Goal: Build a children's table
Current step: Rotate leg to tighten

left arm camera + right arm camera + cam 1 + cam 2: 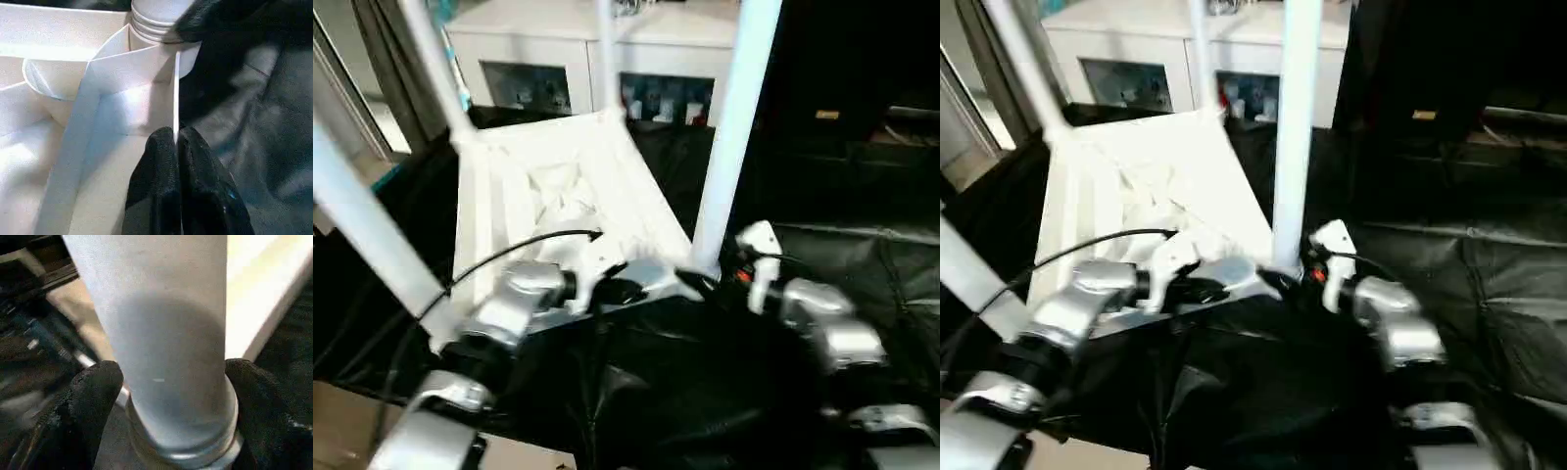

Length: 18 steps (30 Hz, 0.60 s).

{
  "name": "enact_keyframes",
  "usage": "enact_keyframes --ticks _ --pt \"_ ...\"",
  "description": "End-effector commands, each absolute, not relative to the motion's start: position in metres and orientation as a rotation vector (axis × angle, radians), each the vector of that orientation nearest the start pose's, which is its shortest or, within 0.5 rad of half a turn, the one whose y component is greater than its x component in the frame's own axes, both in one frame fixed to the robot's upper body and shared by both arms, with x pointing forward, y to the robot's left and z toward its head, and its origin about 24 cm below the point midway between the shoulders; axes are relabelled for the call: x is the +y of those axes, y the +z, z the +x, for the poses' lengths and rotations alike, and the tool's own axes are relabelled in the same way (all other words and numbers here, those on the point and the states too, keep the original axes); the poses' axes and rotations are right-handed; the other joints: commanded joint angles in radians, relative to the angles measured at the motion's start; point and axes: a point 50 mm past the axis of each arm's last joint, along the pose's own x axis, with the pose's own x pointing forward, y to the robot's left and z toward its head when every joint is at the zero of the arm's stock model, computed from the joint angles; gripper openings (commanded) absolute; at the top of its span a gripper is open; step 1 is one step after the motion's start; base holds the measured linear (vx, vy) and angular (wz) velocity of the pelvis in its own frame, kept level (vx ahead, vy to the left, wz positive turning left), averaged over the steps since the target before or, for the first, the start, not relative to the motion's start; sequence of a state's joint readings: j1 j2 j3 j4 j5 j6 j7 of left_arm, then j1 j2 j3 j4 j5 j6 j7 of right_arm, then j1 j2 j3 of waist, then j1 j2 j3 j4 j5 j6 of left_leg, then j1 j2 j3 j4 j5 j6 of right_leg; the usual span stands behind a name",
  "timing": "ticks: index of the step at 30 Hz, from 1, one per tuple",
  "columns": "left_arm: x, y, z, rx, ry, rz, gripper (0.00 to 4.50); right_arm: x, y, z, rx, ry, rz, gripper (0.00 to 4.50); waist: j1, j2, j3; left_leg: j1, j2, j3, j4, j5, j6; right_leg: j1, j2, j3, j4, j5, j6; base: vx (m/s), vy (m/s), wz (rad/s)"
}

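Silver forearms fill the foreground, and the left gripper (178, 161) is pinched tight on the thin edge wall of the children's table (558, 196), which lies upside down on black sheeting (862, 274) at twelve o'clock from the robot. Over at one o'clock, the right gripper (168, 396) has its fingers (93, 396) spread either side of the near leg (734, 127), right at its socket; whether the pads actually press the tube is hard to say. Legs run out past the top edge. Beyond stands a white cabinet (558, 59).
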<state>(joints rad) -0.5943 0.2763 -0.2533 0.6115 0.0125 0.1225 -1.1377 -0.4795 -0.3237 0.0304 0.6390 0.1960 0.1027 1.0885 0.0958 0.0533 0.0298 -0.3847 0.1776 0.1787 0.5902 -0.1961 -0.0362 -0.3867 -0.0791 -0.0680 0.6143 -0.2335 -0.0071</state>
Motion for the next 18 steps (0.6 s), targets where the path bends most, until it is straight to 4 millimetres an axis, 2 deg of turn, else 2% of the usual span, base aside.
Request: enact_keyframes --ticks 1,2,5,7,8,9,12,18 --pt "0.103 0.053 0.314 0.376 -1.371 0.305 0.0 -0.148 0.023 0.298 0.388 1.2 0.028 3.73 0.008 -0.003 -0.057 0.012 0.062 -0.021 -0.052 -0.032 0.161 0.049 -0.079 0.039 -0.044 0.204 -0.303 0.0 0.0 0.0" --pt "0.107 0.054 0.313 0.39 -1.395 0.305 0.0 -0.152 0.024 0.299 0.393 1.205 0.024 3.59 0.007 -0.001 -0.055 0.014 0.064 -0.021 -0.055 -0.064 0.145 0.049 -0.079 0.038 -0.047 0.159 -0.306 0.0 0.0 0.0" --pt "0.112 0.053 0.312 0.404 -1.405 0.318 0.0 -0.153 0.026 0.3 0.393 1.214 0.025 3.41 0.007 0.0 -0.054 0.017 0.065 -0.021 -0.059 -0.087 0.124 0.049 -0.079 0.04 -0.05 0.127 -0.308 0.0 0.0 0.0" --pt "0.114 0.053 0.312 0.407 -1.407 0.321 0.0 -0.153 0.027 0.3 0.394 1.225 0.029 3.29 0.009 0.0 -0.054 0.018 0.065 -0.021 -0.059 -0.087 0.115 0.049 -0.078 0.041 -0.048 0.131 -0.31 0.0 0.0 0.0" --pt "0.115 0.053 0.312 0.407 -1.405 0.317 0.0 -0.152 0.027 0.299 0.394 1.233 0.031 3.14 0.01 0.005 -0.055 0.018 0.065 -0.021 -0.058 -0.086 0.112 0.049 -0.079 0.041 -0.048 0.139 -0.311 0.0 0.0 0.0" --pt "0.116 0.053 0.312 0.407 -1.404 0.315 0.0 -0.152 0.027 0.299 0.393 1.238 0.033 2.98 0.01 0.003 -0.055 0.018 0.064 -0.021 -0.058 -0.082 0.11 0.05 -0.079 0.041 -0.047 0.152 -0.311 0.0 0.0 0.0" --pt "0.117 0.052 0.311 0.413 -1.406 0.314 0.0 -0.148 0.027 0.299 0.391 1.256 0.046 2.88 0.011 0.005 -0.058 0.016 0.062 -0.022 -0.054 -0.063 0.114 0.052 -0.079 0.04 -0.043 0.192 -0.312 0.0 0.0 0.0" --pt "0.118 0.049 0.315 0.414 -1.348 0.317 0.0 -0.142 0.02 0.291 0.395 1.254 0.07 2.76 0.011 0.007 -0.059 0.017 0.063 -0.022 -0.053 -0.062 0.117 0.052 -0.078 0.04 -0.043 0.192 -0.308 0.0 0.0 0.0"
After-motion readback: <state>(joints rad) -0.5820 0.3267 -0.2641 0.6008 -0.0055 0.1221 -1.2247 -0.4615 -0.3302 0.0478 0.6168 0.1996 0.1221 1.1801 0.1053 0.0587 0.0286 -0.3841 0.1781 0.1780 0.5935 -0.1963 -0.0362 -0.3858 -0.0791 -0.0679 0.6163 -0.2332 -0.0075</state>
